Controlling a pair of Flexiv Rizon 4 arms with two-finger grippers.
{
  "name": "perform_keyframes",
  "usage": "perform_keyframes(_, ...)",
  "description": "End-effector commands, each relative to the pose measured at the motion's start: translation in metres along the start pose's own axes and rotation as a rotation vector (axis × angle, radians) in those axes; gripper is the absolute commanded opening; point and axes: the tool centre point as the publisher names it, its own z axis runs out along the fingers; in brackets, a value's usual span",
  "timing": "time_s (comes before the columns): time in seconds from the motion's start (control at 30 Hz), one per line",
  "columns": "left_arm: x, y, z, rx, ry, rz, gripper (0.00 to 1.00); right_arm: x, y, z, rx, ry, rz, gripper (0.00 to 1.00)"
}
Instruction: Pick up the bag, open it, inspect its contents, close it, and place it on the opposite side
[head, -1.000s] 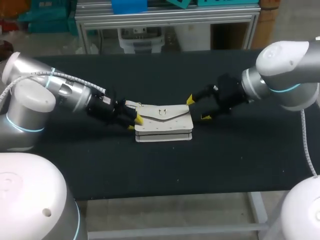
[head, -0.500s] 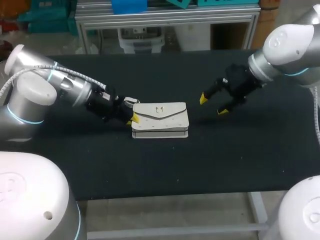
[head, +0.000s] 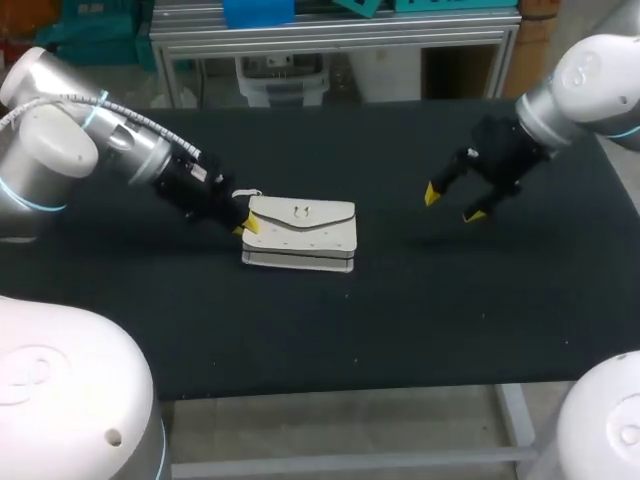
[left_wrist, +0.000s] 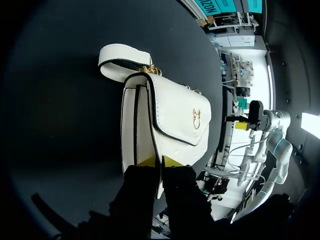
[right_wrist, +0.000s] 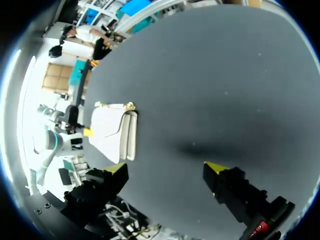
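Observation:
The white bag (head: 300, 236) lies flat on the black table left of centre, flap closed, with a gold clasp on top. My left gripper (head: 247, 226) is shut on the bag's left end. In the left wrist view the side edge of the bag's front panel runs between the yellow fingertips (left_wrist: 146, 161), and its short strap (left_wrist: 120, 57) loops out at the far end. My right gripper (head: 452, 203) hangs open above the table well to the right of the bag, nothing between its fingers. From the right wrist, the bag (right_wrist: 112, 131) lies far ahead of the gripper (right_wrist: 165, 168).
The black table (head: 400, 320) is bare around the bag, with wide free room between the bag and the right gripper and along the front edge. A metal frame stands behind the table's far edge.
The left gripper closed on the bag's left end and dragged it leftward. The right arm drew back from the bag toward the right and far side, still open.

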Motion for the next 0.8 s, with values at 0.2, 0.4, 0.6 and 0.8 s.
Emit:
perform_keyframes(0.2, 0.001, -0.005, -0.001, -0.022, -0.004, -0.001, 0.00, 0.000, 0.000, -0.002, 0.004, -0.001, 0.000, 1.00)
perform_keyframes(0.4, 0.001, -0.005, -0.001, -0.022, -0.004, -0.001, 0.00, 0.000, 0.000, -0.002, 0.004, -0.001, 0.000, 1.00)
perform_keyframes(0.6, -0.006, -0.021, -0.038, 0.001, -0.013, 0.043, 0.00, -0.018, 0.009, -0.029, -0.039, -0.030, 0.007, 1.00)
perform_keyframes(0.8, -0.010, -0.039, -0.082, 0.025, -0.092, 0.082, 0.00, -0.042, 0.021, -0.052, -0.051, -0.098, 0.028, 1.00)
